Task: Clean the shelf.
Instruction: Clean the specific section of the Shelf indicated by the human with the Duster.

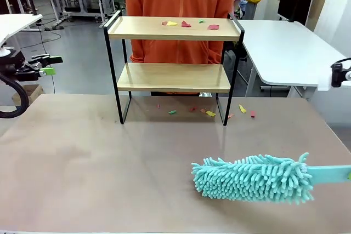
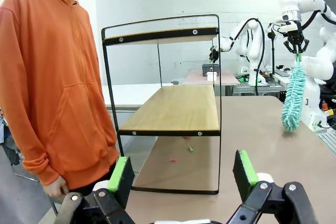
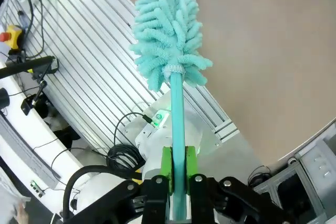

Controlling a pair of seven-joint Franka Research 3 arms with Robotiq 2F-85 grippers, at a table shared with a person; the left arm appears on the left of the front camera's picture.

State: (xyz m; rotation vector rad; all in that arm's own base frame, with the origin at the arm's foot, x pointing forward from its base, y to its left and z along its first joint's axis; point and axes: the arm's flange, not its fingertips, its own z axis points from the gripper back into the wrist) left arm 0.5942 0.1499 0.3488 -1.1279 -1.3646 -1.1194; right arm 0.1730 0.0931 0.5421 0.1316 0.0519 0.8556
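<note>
The shelf (image 1: 174, 75), two light wooden boards in a thin black frame, stands at the table's far side; the left wrist view has the shelf (image 2: 176, 109) side-on. Coloured paper scraps (image 1: 186, 24) lie on its top board. A teal fluffy duster (image 1: 252, 178) hovers low over the table at the front right, its handle running off to the right. My right gripper (image 3: 178, 167) is shut on the duster (image 3: 167, 30) handle, and the right gripper (image 2: 295, 43) also hangs far off with the duster (image 2: 293, 98) below it. My left gripper (image 1: 52, 65) is open at the far left, off the table, its left gripper (image 2: 182, 171) jaws wide apart.
A person in an orange hoodie (image 1: 181, 4) stands right behind the shelf. More scraps (image 1: 211, 112) lie on the brown table (image 1: 98, 163) under and to the right of the shelf. A white table (image 1: 285, 53) stands at the back right.
</note>
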